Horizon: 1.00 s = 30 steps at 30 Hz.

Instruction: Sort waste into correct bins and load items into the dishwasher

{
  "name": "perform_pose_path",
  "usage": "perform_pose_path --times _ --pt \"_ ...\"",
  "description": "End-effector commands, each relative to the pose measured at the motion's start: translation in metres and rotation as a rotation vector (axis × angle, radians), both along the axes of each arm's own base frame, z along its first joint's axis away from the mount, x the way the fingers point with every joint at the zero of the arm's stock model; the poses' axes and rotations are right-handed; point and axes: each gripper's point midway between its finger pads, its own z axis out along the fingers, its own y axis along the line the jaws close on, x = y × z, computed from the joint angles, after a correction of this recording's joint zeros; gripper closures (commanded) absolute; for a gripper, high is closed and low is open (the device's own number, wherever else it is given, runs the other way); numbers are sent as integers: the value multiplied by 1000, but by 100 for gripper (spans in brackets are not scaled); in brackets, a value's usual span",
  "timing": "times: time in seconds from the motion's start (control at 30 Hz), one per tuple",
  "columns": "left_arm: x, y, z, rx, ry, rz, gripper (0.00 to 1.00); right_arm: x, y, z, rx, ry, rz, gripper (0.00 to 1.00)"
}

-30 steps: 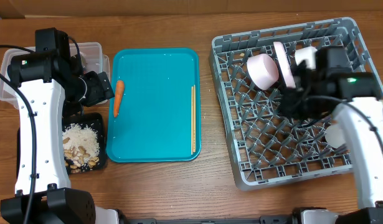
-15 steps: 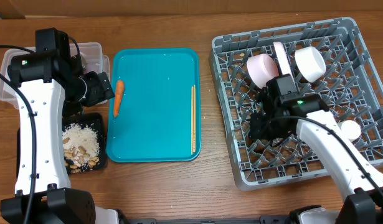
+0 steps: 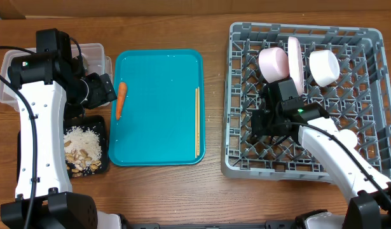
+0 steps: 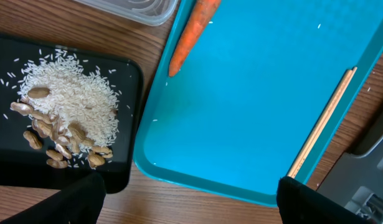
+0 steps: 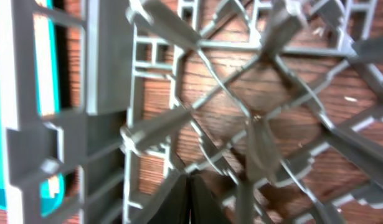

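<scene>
The orange carrot (image 3: 119,100) lies on the left of the teal tray (image 3: 158,76), and the wooden chopsticks (image 3: 196,122) lie along its right side. My left gripper (image 3: 98,89) is open and empty beside the carrot; the left wrist view shows the carrot (image 4: 192,34), the chopsticks (image 4: 322,121) and my gripper (image 4: 191,208). The black tray (image 3: 103,121) holds rice and nuts (image 3: 81,147). The clear tub (image 3: 96,52) is partly hidden by my arm. My right gripper (image 3: 262,122) is shut (image 5: 190,200), its tips down in the grid of the grey dish rack (image 3: 303,166). No wrapper or tissue shows.
In the rack's far part stand a pink bowl (image 3: 273,63), a pink plate (image 3: 295,58) and a white bowl (image 3: 324,65). A small white cup (image 3: 346,137) lies at its right. Bare wood shows between the teal tray and the rack.
My right arm swung from the rack's right side to its left-centre. The rack turned from skewed to square with the table and shifted right. My left arm has not moved.
</scene>
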Motion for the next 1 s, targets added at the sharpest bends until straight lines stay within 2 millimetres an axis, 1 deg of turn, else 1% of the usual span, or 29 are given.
perform_pose_path --times 0.0,0.07,0.13,0.17,0.27,0.3,0.33,0.37,0.4,0.43,0.47,0.5,0.53,0.6,0.63,0.67,0.7,0.73,0.77,0.8,0.87,0.9,0.97 --pt "0 -1 -2 13 4 -24 10 -2 -9 -2 -49 13 -22 95" --pt "0 -1 -2 13 2 -24 10 -8 -12 -4 -62 39 -23 95" --pt "0 -1 -2 13 2 -24 10 -10 -13 -4 -63 46 -23 95" --pt "0 -1 -2 13 2 -25 10 -10 -13 0 -63 45 -24 95" --pt "0 -1 -2 13 2 -25 10 -3 -10 27 -46 13 -44 89" --pt "0 -1 -2 13 2 -24 10 1 -6 45 -23 -13 -40 88" --pt "0 -1 -2 13 2 -25 10 6 2 66 17 -47 -25 85" --pt "0 -1 -2 13 2 -25 9 9 13 86 63 -82 -1 78" --pt "0 -1 -2 13 2 -25 9 11 22 97 92 -102 19 72" --pt "0 -1 -2 13 2 -25 9 11 36 110 133 -126 57 61" --pt "0 -1 -2 13 2 -25 9 10 51 121 162 -146 100 51" --pt "0 -1 -2 13 2 -24 9 9 58 123 170 -154 119 50" --pt "0 -1 -2 13 2 -24 9 4 76 125 187 -165 157 48" --pt "0 -1 -2 13 1 -24 9 -3 99 121 198 -157 202 47" --pt "0 -1 -2 13 2 -24 9 -8 117 112 192 -138 228 47" --pt "0 -1 -2 12 2 -24 9 -12 131 99 168 -119 244 47" --pt "0 -1 -2 12 2 -24 9 -14 138 92 156 -107 255 47" --pt "0 -1 -2 13 2 -24 9 -17 152 74 127 -86 282 47" --pt "0 -1 -2 13 2 -24 9 -17 162 60 101 -77 302 47" --pt "0 -1 -2 13 2 -24 9 -16 170 48 77 -78 316 47" --pt "0 -1 -2 13 2 -24 9 -9 184 14 1 -88 317 50" --pt "0 -1 -2 13 2 -24 9 -8 187 7 -10 -88 309 50" --pt "0 -1 -2 13 2 -24 9 -5 196 -15 -17 -70 287 50"
